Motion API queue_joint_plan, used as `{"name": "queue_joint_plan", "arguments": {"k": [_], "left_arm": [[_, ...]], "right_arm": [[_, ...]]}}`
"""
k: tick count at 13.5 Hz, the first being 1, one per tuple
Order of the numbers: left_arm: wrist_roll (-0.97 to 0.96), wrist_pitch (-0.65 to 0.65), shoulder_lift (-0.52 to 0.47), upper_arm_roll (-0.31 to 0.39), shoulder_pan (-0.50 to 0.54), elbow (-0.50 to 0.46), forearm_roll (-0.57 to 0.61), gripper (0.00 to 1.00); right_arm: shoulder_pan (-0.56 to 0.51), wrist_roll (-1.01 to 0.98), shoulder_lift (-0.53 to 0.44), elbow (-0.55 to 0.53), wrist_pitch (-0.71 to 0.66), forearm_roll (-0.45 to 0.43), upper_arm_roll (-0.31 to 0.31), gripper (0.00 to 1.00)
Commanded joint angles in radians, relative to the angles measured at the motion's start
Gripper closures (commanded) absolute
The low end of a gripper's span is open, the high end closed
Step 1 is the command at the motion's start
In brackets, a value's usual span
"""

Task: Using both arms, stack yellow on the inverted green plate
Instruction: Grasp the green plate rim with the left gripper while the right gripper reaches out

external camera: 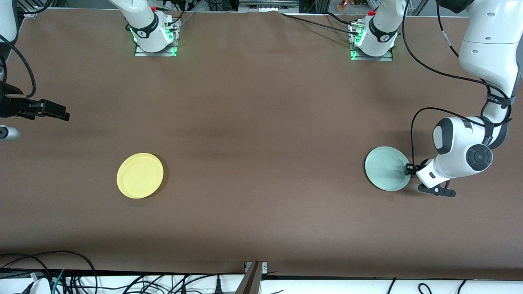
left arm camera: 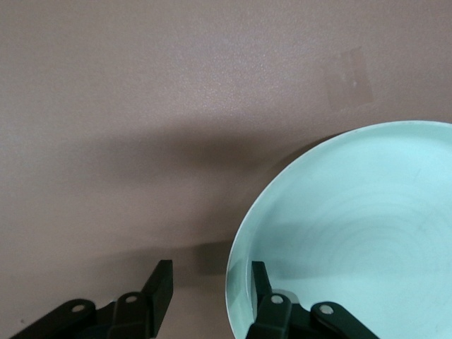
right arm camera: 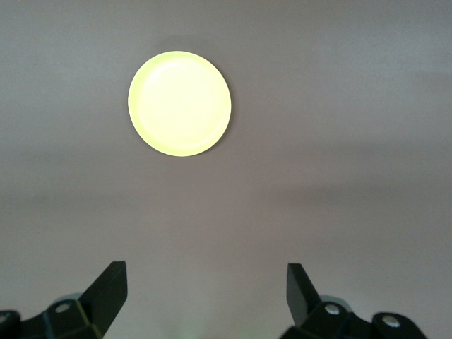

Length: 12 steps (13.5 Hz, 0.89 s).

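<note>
Now the left gripper [external camera: 408, 168] has its fingers astride the green plate's [external camera: 386, 168] rim. Yellow [external camera: 140, 175] lies toward the right arm's end; the right gripper [right arm camera: 206, 286] waits with fingers wide apart.

White arms [external camera: 486, 45], black bands, cables

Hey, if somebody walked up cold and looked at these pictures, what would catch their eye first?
Probably the bright yellow plate, alone on the brown table toward the right arm's end. Next, the pale green plate toward the left arm's end, where the left end effector straddles its rim, one finger inside the plate and one outside. The right end effector hangs open above the table's edge, well away from the yellow plate.
</note>
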Motion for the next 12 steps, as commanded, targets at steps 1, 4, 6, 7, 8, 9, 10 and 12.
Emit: {"name": "queue_joint_plan", "arguments": {"k": [1,4,6,7,8,9,10,12], "left_arm": [[0.01,-0.025,-0.016,-0.005,0.004,0.003,0.018,0.53],[0.01,-0.041,-0.022,-0.005,0.004,0.006,0.016,0.63],[0.01,-0.058,-0.029,-0.006,0.004,0.006,0.013,0.63],[0.01,-0.058,-0.029,-0.006,0.004,0.006,0.012,0.62],[0.01,-0.058,-0.029,-0.008,0.004,0.006,0.012,0.62],[0.01,-0.058,-0.029,-0.008,0.004,0.006,0.012,0.62],[0.01,-0.058,-0.029,-0.008,0.004,0.006,0.012,0.62],[0.01,-0.058,-0.029,-0.008,0.004,0.006,0.012,0.62]], "right_arm": [[-0.006,0.001,0.022,0.02,-0.002,0.012,0.002,0.0],[-0.008,-0.002,0.03,0.02,0.004,0.018,0.002,0.0],[-0.008,-0.003,0.03,0.02,0.004,0.015,0.002,0.0],[-0.009,-0.003,0.03,0.02,0.004,0.014,0.002,0.0],[-0.009,-0.005,0.037,0.02,0.004,0.006,0.002,0.0],[-0.009,-0.005,0.041,0.02,0.003,0.002,0.002,0.0],[-0.009,-0.003,0.044,0.02,0.004,0.002,0.002,0.0],[-0.009,-0.003,0.067,0.02,0.006,0.011,0.002,0.0]]}}
